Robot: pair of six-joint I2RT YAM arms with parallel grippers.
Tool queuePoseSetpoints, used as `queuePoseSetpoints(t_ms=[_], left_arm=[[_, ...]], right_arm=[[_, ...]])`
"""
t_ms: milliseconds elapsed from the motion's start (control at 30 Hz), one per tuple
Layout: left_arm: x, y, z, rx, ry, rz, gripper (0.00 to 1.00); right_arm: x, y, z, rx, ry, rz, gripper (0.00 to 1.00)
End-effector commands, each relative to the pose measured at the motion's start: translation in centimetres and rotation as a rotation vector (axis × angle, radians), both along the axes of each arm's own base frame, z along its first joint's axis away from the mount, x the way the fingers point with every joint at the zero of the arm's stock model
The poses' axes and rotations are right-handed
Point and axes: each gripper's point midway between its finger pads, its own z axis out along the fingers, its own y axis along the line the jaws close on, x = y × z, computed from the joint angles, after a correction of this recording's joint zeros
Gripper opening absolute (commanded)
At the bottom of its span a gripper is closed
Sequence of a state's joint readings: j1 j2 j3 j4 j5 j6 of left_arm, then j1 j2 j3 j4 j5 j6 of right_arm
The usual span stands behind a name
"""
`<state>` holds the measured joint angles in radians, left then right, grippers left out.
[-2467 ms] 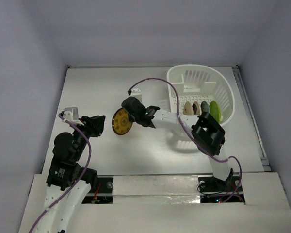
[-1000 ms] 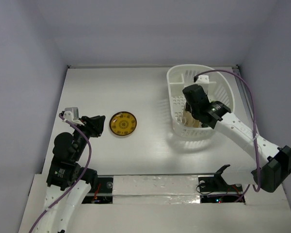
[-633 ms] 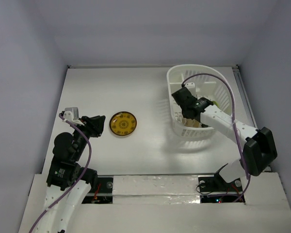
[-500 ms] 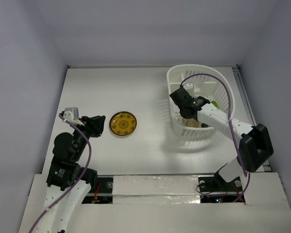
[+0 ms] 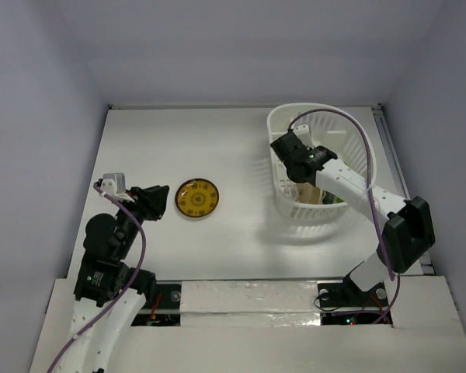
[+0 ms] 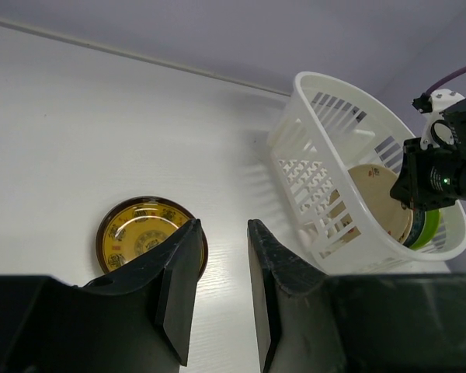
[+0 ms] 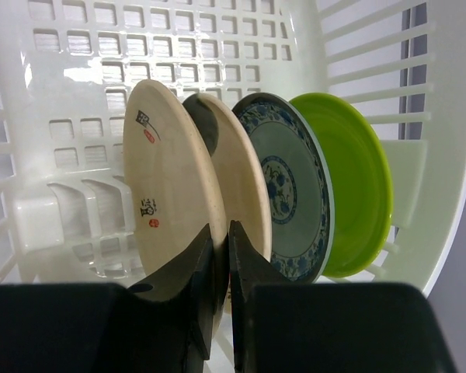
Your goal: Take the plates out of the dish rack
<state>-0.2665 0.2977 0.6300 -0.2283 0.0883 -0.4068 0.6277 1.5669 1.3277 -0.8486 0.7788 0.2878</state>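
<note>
Dish rack: the white slotted dish rack (image 5: 309, 210) is seen at the far right of the table (image 5: 179, 140), well apart from the left arm.
Plates in rack: four plates are stood on edge in a row, seen in the right wrist view as a cream plate (image 7: 167, 179) with small marks, a beige plate (image 7: 237, 179), a grey-blue plate (image 7: 287, 186) with a pattern, and a lime green plate (image 7: 353, 194) nearest the rack wall.
Plate on table: a yellow-orange plate (image 5: 197, 198) with a dark pattern is laid flat on the table, left of the rack and just beside the left gripper (image 5: 157, 198).
Right gripper: the right gripper (image 7: 220, 233) is reached down into the rack; its fingers are pinched on the lower rim of the cream plate, one finger on the plate's face and the other slipped between it and the beige plate.
Left gripper: the fingers are parted by a narrow gap and nothing is held; the gripper is kept low over the table, with the yellow-orange plate partly hidden behind one finger in the left wrist view.
</note>
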Motion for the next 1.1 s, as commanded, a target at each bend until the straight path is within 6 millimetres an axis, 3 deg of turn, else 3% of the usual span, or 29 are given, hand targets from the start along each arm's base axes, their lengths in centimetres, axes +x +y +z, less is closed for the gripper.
queuePoseSetpoints(t_ms=[0, 133, 233, 533, 633, 733, 800, 833, 900, 933, 967, 1000, 1067], left_arm=[[-0.3, 0.1, 2.8, -0.019, -0.083, -0.003, 0.27], [-0.4, 0.1, 2.8, -0.019, -0.086, -0.004, 0.28], [-0.4, 0.1, 2.8, -0.019, -0.086, -0.004, 0.28], [-0.3, 0.2, 2.7, -0.018, -0.08, 0.004, 0.28], [-0.2, 0.2, 2.7, -0.018, -0.08, 0.005, 0.28], [0.0, 0.4, 2.5, -0.017, -0.074, 0.014, 0.28], [0.0, 0.4, 2.5, -0.019, -0.073, 0.016, 0.29], [0.0, 0.5, 2.4, -0.018, -0.069, 0.022, 0.29], [0.2, 0.8, 2.4, -0.018, -0.064, 0.037, 0.29], [0.2, 0.9, 2.4, -0.019, -0.063, 0.043, 0.3], [0.2, 0.9, 2.4, -0.02, -0.062, 0.043, 0.3], [0.3, 0.9, 2.3, -0.02, -0.059, 0.046, 0.3], [0.3, 1.0, 2.3, -0.019, -0.057, 0.053, 0.31]], right_arm=[[0.8, -0.5, 1.9, -0.029, -0.037, -0.017, 0.03], [1.0, -0.6, 2.9, -0.027, -0.059, -0.029, 0.0], [1.0, -0.7, 5.0, 0.0, -0.107, -0.034, 0.0], [-0.6, -2.6, 13.4, 0.092, -0.318, -0.1, 0.0], [-1.3, -1.3, 15.9, 0.178, -0.392, -0.06, 0.0], [-1.2, 2.6, 17.5, 0.343, -0.461, 0.039, 0.0], [-1.1, 6.4, 16.4, 0.467, -0.439, 0.146, 0.0], [-0.8, 8.9, 17.3, 0.559, -0.479, 0.201, 0.0], [-1.0, 13.4, 15.6, 0.683, -0.424, 0.315, 0.0], [-0.9, 15.8, 16.4, 0.764, -0.45, 0.367, 0.0], [-0.8, 18.3, 14.9, 0.826, -0.391, 0.411, 0.0], [-0.8, 20.5, 15.3, 0.886, -0.395, 0.456, 0.0], [-1.0, 23.8, 14.2, 0.976, -0.332, 0.504, 0.0]])
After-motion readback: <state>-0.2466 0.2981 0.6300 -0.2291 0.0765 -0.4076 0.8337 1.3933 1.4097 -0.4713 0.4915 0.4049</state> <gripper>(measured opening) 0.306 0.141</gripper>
